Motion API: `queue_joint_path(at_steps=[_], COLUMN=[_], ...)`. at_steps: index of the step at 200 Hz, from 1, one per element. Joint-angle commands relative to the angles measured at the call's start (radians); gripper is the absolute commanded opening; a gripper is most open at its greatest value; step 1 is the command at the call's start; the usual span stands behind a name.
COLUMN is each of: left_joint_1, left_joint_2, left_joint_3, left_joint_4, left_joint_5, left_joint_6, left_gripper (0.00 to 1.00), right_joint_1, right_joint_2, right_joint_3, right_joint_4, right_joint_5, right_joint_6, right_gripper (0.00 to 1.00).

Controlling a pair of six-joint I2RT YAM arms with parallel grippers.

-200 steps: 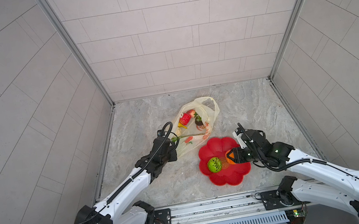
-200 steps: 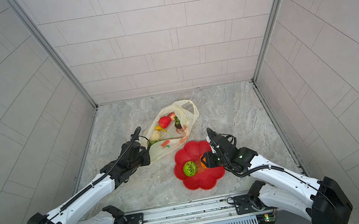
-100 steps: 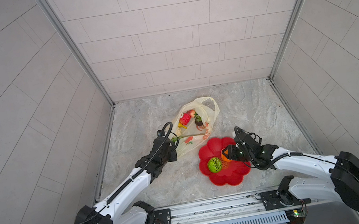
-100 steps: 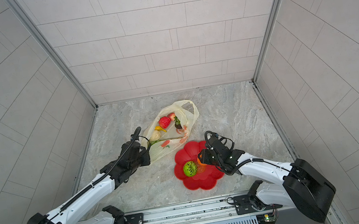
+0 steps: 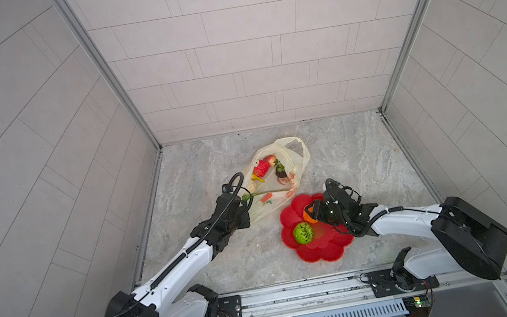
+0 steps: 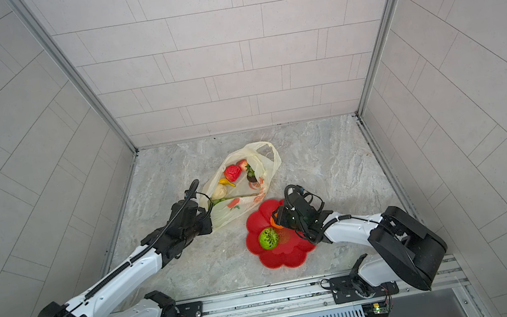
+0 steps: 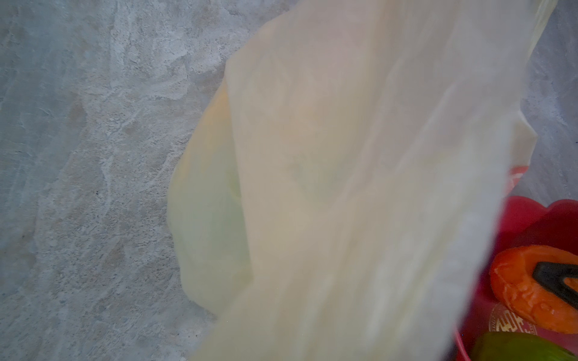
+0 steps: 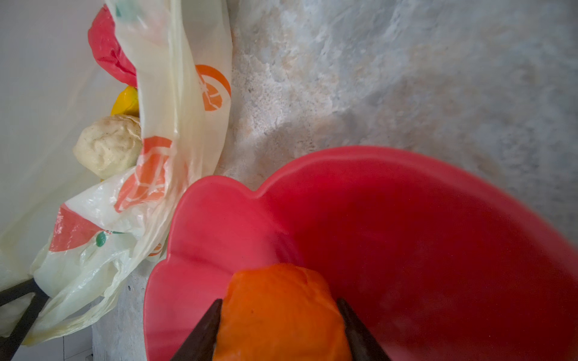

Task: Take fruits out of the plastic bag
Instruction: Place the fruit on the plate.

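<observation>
Writing is showing in only one spot: a round gold mark (image 7: 511, 323) is sitting on the red plate (image 5: 323, 251), and its signs are too blurry for you to read. Orange fruit prints (image 8: 212, 89) are showing on the plastic bag (image 5: 292, 151).

You are looking at eight fruits. Six are lying inside the bag, which is resting on the table (image 5: 348, 158) just beside the plate: two red pieces (image 6: 232, 173), one banana (image 6: 225, 182), one cream bulb (image 6: 219, 191), one mangosteen (image 6: 251, 177) and one grape bunch (image 6: 218, 201). Two are at the plate. The kiwi ball (image 5: 303, 232) is lying on it. The orange (image 5: 307, 217) is sitting low over the side nearest the bag, and you cannot tell if it is touching.

Your right gripper (image 8: 280, 308) is hugging the orange, with its fingers (image 8: 209, 322) pressing one on each side. Your left gripper (image 5: 243, 210) is pinched shut on the bag's edge nearest the robot.

Since a second ago, your right gripper is bringing the orange a little closer to the bag, and its elbow is lifting higher. The kiwi ball, the bag and your left gripper are staying put.
</observation>
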Motion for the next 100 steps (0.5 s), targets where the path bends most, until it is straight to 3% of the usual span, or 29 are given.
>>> queue_joint_path(at_steps=[1, 20, 100], left_joint_1=[-0.001, -0.002, -0.001], left_joint_2=[-0.019, -0.015, -0.007], left_joint_3=[0.005, 0.005, 0.007], left_joint_4=[-0.004, 0.0, 0.001], left_joint_5=[-0.002, 0.002, 0.0], left_joint_6=[0.01, 0.01, 0.011], left_gripper=[0.0, 0.0, 0.0], right_joint_1=[0.003, -0.004, -0.004], right_joint_2=[-0.035, -0.07, -0.19], right_joint_3=[-0.042, -0.059, -0.04], right_joint_4=[-0.019, -0.054, -0.251], right_joint_5=[0.049, 0.079, 0.144], right_joint_6=[0.029, 0.029, 0.0], right_gripper=[0.66, 0.72, 0.8])
